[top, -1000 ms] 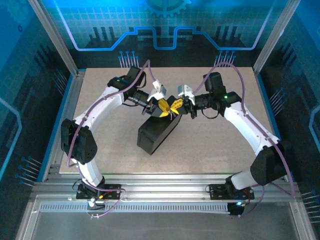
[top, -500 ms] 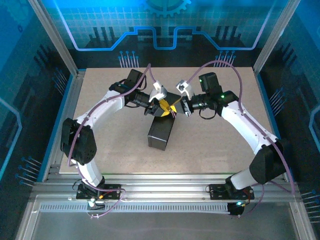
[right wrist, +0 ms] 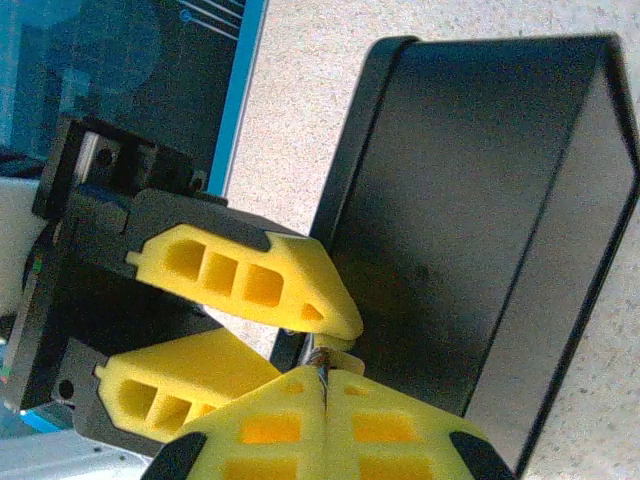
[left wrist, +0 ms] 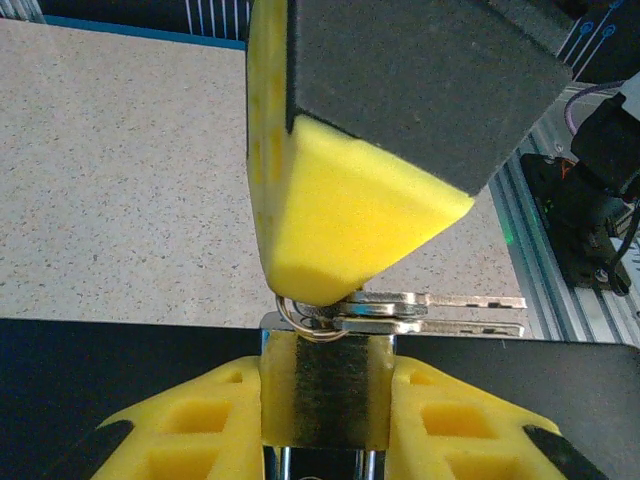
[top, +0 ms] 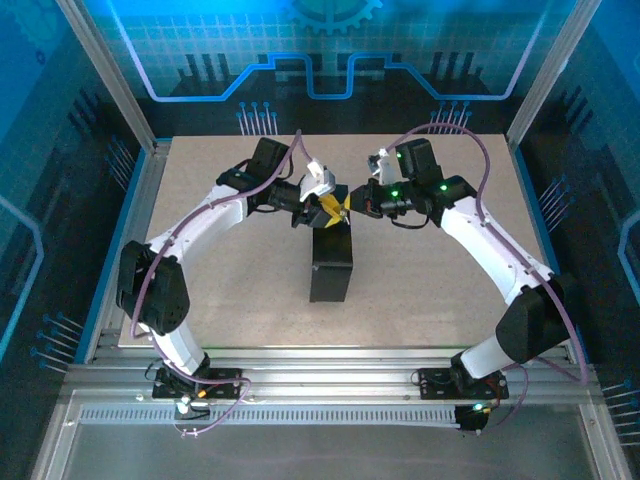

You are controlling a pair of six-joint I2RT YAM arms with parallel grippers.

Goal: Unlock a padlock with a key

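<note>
The top view looks steeply down from high on the near side over the whole desk [top: 430,300]. Both wrist views sit very close, seemingly facing each other, sharing the box [top: 332,270] where left gripper [top: 327,210] and right gripper [top: 352,203] meet.

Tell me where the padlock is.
Bottom centre of the left wrist view: the padlock is clamped in the left gripper, with the right gripper pinching its key just above.

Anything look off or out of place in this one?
Yes. In the left wrist view both keys lie sideways across the end of the padlock, blades pointing off to the side, apparently neither in the keyhole. The left gripper clamps the padlock; the right gripper pinches the key heads.
</note>
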